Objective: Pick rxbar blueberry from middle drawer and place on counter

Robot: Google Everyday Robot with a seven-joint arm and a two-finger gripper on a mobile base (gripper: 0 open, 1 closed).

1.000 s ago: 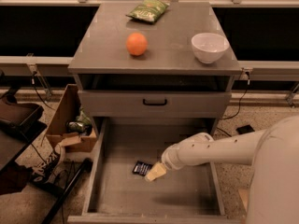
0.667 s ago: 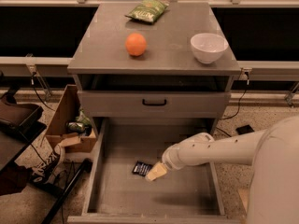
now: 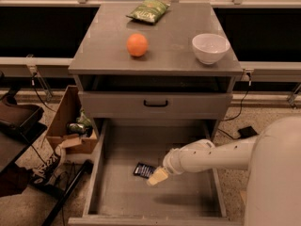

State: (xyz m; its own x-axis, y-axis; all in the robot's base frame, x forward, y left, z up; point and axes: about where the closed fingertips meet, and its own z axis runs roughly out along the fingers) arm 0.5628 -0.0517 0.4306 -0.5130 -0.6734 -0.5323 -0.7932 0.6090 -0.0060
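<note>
The rxbar blueberry, a small dark wrapper with light lettering, lies flat on the floor of the open middle drawer, near its centre. My arm reaches into the drawer from the right. My gripper, with its cream-coloured tip, sits low over the drawer floor at the bar's right end, touching or nearly touching it. The counter is the grey top of the cabinet, above and behind the drawer.
On the counter stand an orange, a white bowl and a green chip bag. A shut drawer front with a black handle sits above the open drawer. A cardboard box and cables lie on the floor at left.
</note>
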